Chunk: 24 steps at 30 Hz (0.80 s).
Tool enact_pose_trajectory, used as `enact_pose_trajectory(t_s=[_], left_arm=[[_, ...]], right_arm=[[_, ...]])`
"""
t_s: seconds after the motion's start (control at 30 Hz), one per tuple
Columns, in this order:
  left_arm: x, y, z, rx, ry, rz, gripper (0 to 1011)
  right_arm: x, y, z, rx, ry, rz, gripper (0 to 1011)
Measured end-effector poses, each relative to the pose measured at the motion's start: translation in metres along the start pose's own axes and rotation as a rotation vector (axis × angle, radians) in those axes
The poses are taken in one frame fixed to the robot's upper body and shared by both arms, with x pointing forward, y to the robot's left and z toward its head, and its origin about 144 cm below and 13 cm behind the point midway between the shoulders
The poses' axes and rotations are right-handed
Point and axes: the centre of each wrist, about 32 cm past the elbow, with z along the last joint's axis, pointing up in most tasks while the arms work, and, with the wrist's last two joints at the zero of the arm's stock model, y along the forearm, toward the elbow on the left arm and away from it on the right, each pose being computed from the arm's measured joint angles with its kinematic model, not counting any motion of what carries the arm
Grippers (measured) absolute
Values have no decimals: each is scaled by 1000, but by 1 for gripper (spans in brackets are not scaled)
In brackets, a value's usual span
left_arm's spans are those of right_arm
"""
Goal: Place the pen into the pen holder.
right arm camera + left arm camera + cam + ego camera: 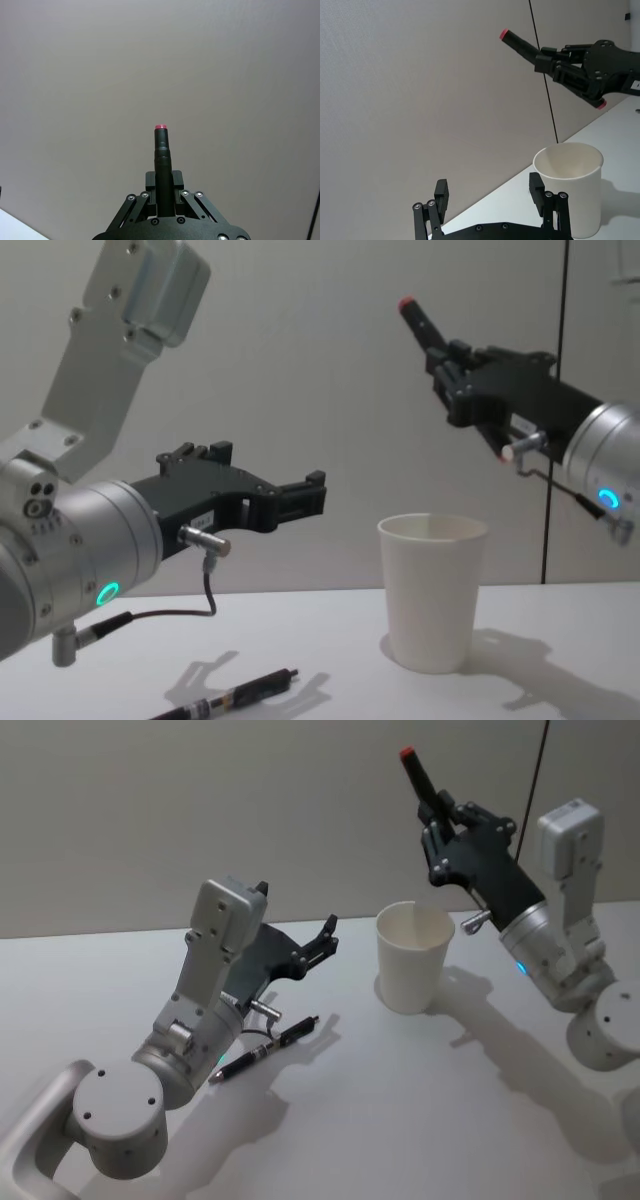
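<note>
A black pen (420,775) with a red tip sticks up and back out of my right gripper (443,815), which is shut on it, high above and slightly right of the pen holder. The pen holder, a white paper cup (412,960), stands upright on the table. In the right wrist view the pen (161,155) rises between the fingers of the right gripper (163,182). My left gripper (325,935) hovers open left of the cup, holding nothing. A second black pen (265,1048) lies on the table under the left arm.
The white table (400,1120) has free room in front of the cup and to its right. A plain grey wall stands behind, with a thin dark cable (542,75) hanging down it beyond the cup.
</note>
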Motion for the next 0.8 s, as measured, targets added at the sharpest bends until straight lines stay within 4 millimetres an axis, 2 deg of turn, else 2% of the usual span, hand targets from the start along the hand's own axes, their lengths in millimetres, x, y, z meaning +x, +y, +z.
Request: enact_pose_trajectory(t_s=[0.8], left_arm=[[0,0,0,0,0,0,1001]], right_arm=[[-18,4,-28,-36,23,52,177]])
